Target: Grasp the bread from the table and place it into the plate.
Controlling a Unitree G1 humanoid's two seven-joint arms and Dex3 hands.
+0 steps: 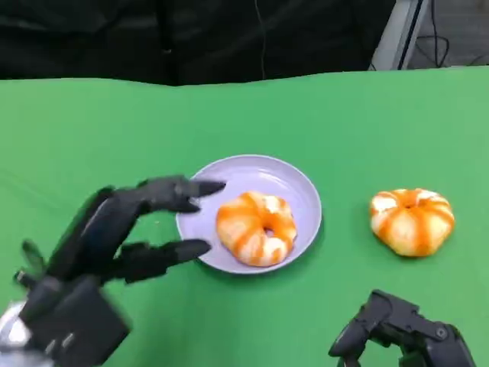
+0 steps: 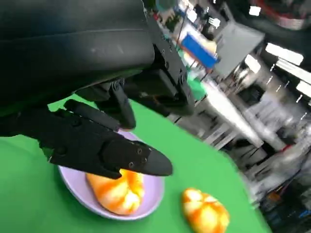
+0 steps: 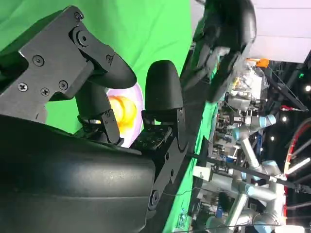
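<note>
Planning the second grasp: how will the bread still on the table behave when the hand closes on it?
The bread on the table looks puffy and glazed, so probably soft, light, maybe slick. Its flattish round shape should sit steady rather than roll.

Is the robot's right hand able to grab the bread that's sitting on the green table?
Probably yes: the bread lies alone on the table, just ahead of the right hand, with nothing between them.
</note>
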